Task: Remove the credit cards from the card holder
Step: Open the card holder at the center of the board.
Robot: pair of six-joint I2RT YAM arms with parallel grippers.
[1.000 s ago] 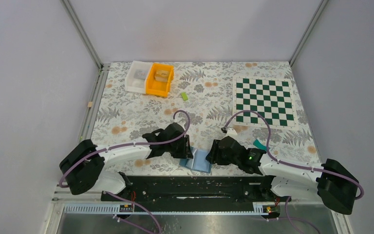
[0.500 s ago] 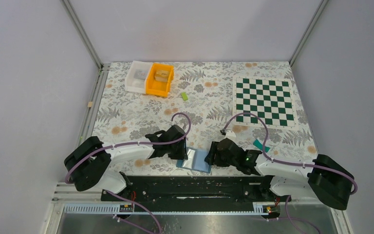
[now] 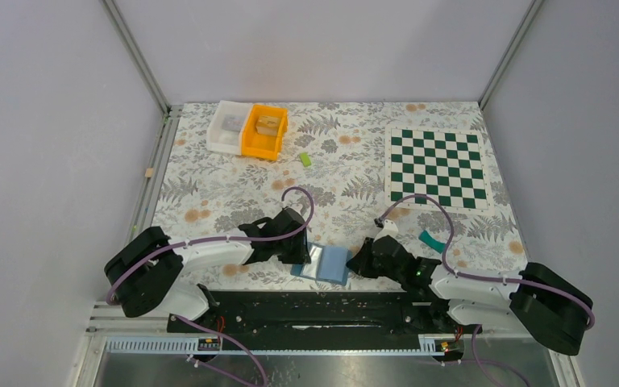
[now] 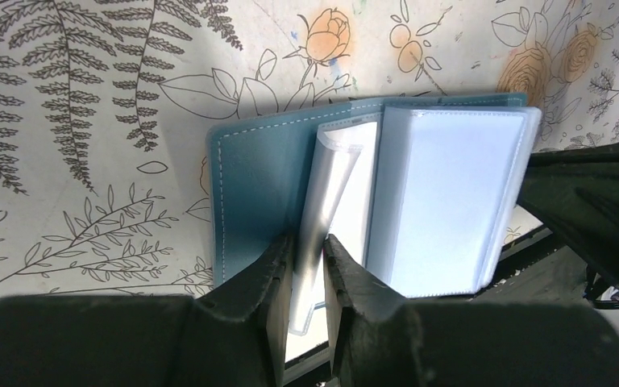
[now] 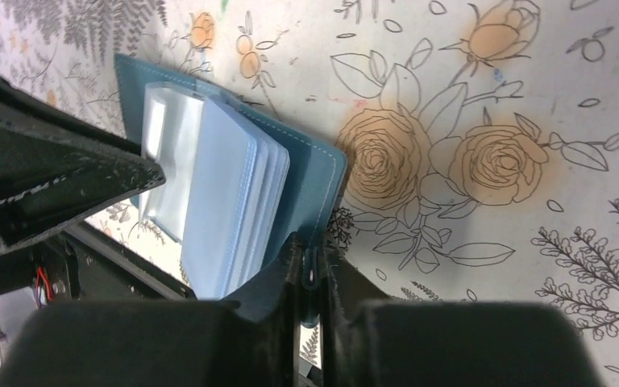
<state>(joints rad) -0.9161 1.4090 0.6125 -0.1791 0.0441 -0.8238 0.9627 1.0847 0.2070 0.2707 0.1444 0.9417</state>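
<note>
two grippers were at the card holder, which lay open on the table, and from above their black bodies hid only part of its side edges. whether the holder's clear pockets held any cards could not be told. the stack of sleeves looked pale, blue-white and blank in both wrist views. the holder's near edge was cut off behind the fingers in those views. one teal credit card lay flat on the table outside the holder, well to its right, beside the right arm's purple cable.

far beyond the holder and to its left, a white bin and an orange bin stood touching side by side. the orange one held a tan, block-like thing; the white one held something pale, too small to name. a lime block lay on the table between the bins and the holder. a chessboard lay beyond the holder to its right.

the left gripper lay low at the holder's left side, its jaws narrowed onto a loose sleeve that stood up from the spine. the right gripper lay low at the holder's right side, its jaws pinched tight on the edge of the blue cover.
</note>
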